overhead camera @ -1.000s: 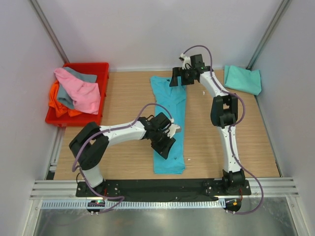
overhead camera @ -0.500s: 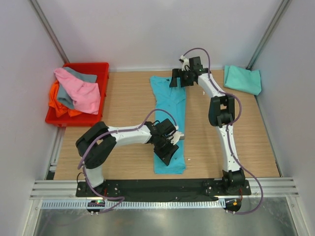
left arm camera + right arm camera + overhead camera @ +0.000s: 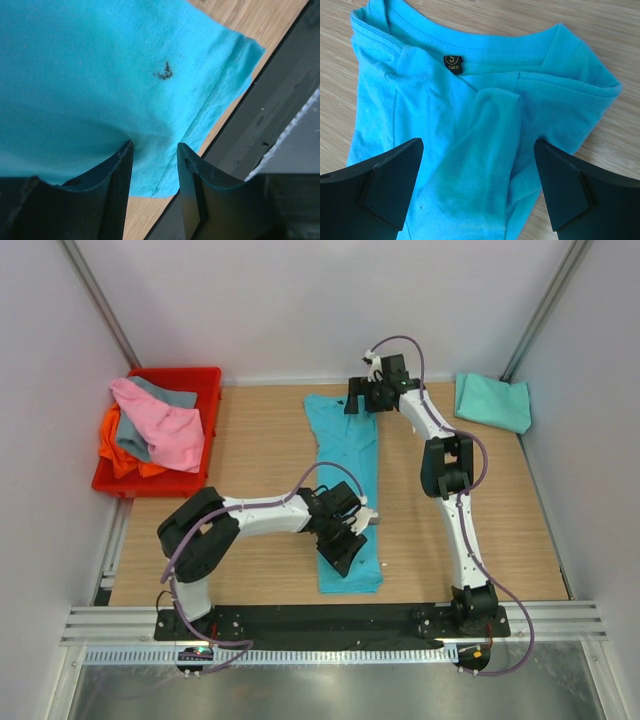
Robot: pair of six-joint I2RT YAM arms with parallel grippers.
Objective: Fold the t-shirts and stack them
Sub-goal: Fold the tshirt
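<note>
top external view: the turquoise t-shirt (image 3: pixel 347 475) lies as a long folded strip on the table (image 3: pixel 260 440). its collar sits under the right gripper (image 3: pixel 479 192), jaws spread wide. the left gripper (image 3: pixel 154 172), half closed, rests near its hem.

red crate (image 3: pixel 205 430) blocks left; bare table (image 3: pixel 260 440) beside it.

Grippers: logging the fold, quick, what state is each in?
Left gripper: part open on the turquoise t-shirt near its hem.
Right gripper: open above the collar, holding nothing.
</note>
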